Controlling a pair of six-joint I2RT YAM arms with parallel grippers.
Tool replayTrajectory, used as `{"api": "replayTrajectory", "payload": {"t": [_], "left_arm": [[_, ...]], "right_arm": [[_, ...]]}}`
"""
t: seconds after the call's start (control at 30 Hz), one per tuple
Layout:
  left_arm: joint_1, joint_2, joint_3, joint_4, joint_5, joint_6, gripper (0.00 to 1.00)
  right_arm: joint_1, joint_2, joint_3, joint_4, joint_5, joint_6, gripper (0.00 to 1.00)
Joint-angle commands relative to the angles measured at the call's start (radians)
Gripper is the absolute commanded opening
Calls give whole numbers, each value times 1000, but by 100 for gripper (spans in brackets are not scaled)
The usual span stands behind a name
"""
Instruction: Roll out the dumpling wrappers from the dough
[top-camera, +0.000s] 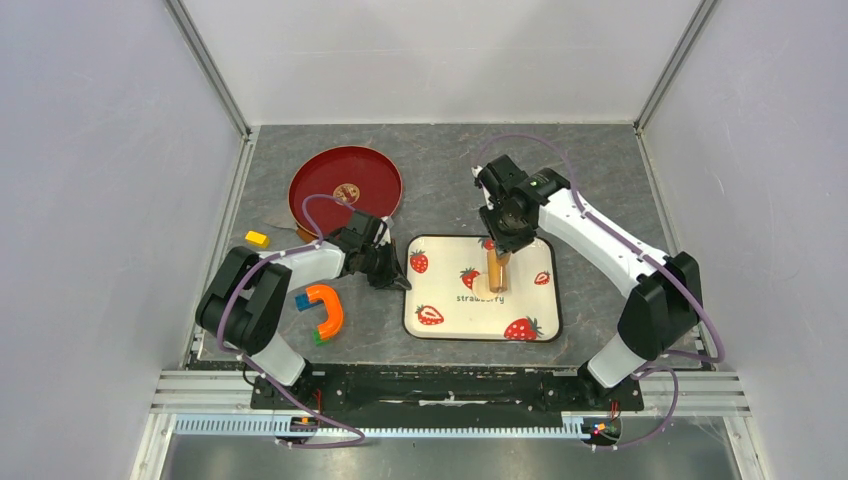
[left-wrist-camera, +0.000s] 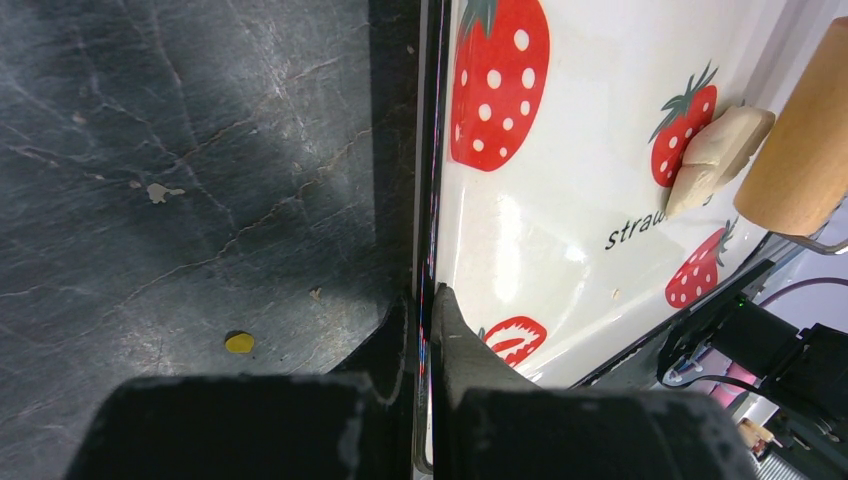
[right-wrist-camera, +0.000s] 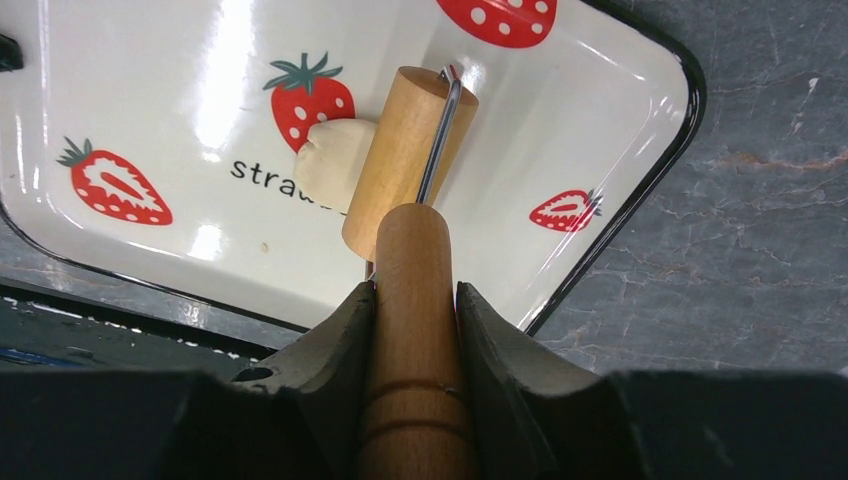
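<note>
A pale cream dough lump (right-wrist-camera: 333, 160) lies on the white strawberry tray (top-camera: 530, 300), partly under the wooden roller's drum (right-wrist-camera: 405, 160); it also shows in the left wrist view (left-wrist-camera: 715, 155). My right gripper (right-wrist-camera: 415, 290) is shut on the tan wooden roller's handle (right-wrist-camera: 415, 330), holding the drum (top-camera: 496, 270) against the dough. My left gripper (left-wrist-camera: 428, 300) is shut on the tray's left rim (left-wrist-camera: 432, 200), at the tray's left edge in the top view (top-camera: 392, 272). No round wrappers are in view.
A red round plate (top-camera: 345, 185) with a small brown thing stands at the back left. A yellow block (top-camera: 257, 238) and an orange horseshoe toy (top-camera: 325, 310) lie left of the tray. A yellow speck (left-wrist-camera: 238, 342) is on the dark mat.
</note>
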Motion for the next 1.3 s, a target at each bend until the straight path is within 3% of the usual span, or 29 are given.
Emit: {"api": "replayTrajectory", "payload": {"t": [0.0, 0.57, 1.03, 1.27], "left_arm": [[-20, 74, -36, -86, -168, 54, 2], [-21, 82, -32, -89, -170, 57, 2], [-24, 86, -29, -90, -168, 57, 2], [-27, 90, -29, -91, -168, 59, 2]], "right_arm": [[3, 3, -46, 42, 5, -15, 0], [4, 15, -135, 103, -47, -26, 0], [3, -7, 71, 0, -26, -7, 0], [2, 28, 29, 14, -22, -16, 0]]}}
